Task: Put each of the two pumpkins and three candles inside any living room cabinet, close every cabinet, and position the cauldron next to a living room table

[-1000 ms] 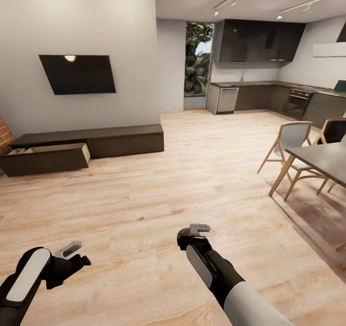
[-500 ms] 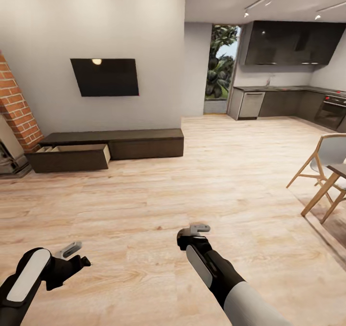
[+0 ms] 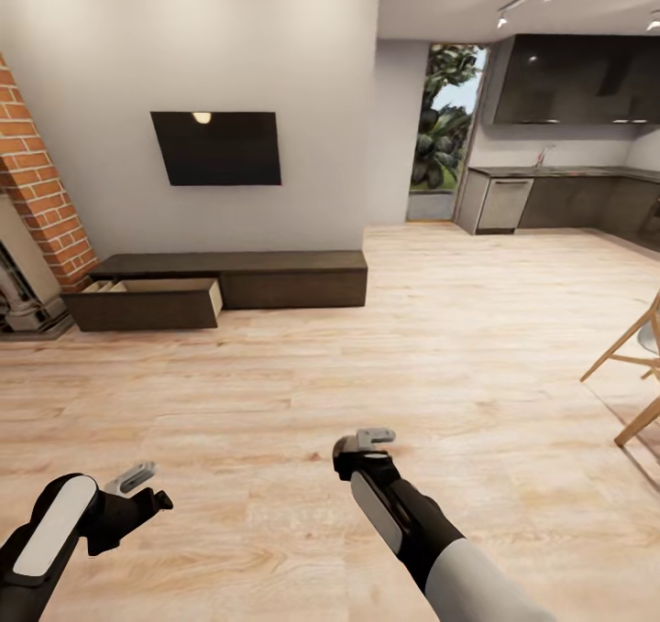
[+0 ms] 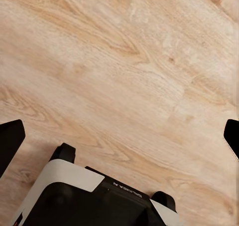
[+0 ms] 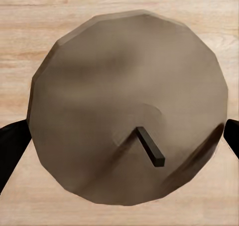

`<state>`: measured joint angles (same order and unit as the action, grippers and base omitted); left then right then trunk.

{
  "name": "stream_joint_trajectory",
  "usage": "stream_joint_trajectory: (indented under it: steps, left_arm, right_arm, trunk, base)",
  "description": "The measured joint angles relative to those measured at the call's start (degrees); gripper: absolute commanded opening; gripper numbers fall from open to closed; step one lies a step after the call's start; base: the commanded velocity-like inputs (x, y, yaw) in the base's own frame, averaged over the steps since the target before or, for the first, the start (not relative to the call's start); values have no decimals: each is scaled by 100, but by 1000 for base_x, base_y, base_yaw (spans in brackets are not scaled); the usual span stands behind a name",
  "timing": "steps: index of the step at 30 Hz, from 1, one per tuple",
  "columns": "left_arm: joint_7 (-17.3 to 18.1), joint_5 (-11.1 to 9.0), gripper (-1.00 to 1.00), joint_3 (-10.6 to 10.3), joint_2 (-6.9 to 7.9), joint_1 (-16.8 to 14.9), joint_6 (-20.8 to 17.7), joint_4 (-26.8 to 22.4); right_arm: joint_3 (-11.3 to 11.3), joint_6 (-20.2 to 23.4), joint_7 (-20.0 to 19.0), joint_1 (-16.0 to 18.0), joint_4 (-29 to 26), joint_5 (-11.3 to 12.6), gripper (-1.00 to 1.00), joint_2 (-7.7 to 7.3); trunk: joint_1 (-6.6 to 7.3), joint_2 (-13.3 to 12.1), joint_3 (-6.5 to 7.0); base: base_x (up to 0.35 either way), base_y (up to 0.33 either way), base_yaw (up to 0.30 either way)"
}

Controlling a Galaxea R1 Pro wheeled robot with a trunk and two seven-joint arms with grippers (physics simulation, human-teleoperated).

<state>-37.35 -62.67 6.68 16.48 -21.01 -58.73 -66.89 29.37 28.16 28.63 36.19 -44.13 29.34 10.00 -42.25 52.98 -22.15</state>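
The robot stands out on the pale wood-plank floor with both arms held low in front of it. Its right gripper is clamped on a squat grey-brown cylindrical candle; in the right wrist view the candle's round top, with a short dark wick lying over at a slant, sits between the two black fingertips, which press at its opposite sides. The left gripper hangs above bare planks with nothing in it, and in the left wrist view its dark fingertips stand far apart at either side of the picture — jaws wide open. That same view looks down on part of the robot's white-and-black base.

Across the room, against the plain white wall, runs the long low dark-brown wood cabinet. The drawer at its left end stands pulled out, showing a pale wood inside — what lies in it is too small to tell. The fronts along the rest of it sit flush. A flat black television is mounted on the wall above it. A red brick column rises just beyond the cabinet's left end. Far off to the right are dark kitchen units, and the pale wooden legs of a chair show at the right edge.
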Motion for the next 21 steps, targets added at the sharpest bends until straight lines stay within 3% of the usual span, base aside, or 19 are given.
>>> stream_joint_trajectory:
  steps: [3, 6, 9, 21]
  left_arm:
    - [0, 0, 100, 0, 0, 0, 2, 0]
    - [0, 1, 100, 1, -1, 0, 2, 0]
    - [0, 4, 100, 0, -2, 0, 2, 0]
    - [0, 5, 100, 1, -4, 0, 2, 0]
  right_arm:
    - [145, -280, -4, -28, -16, -68, -100, 0]
    - [504, -827, 0, -51, -19, -122, -100, 0]
    - [705, -987, -6, -65, 1, -111, -100, 0]
    - [702, -788, 25, -61, 212, -29, -100, 0]
  trunk:
    - [0, 0, -1]
    - [0, 0, -1]
    - [0, 0, -1]
    - [0, 0, -1]
  base:
    - [332, 0, 18]
    - [332, 0, 4]
    - [332, 0, 1]
    - [332, 0, 0]
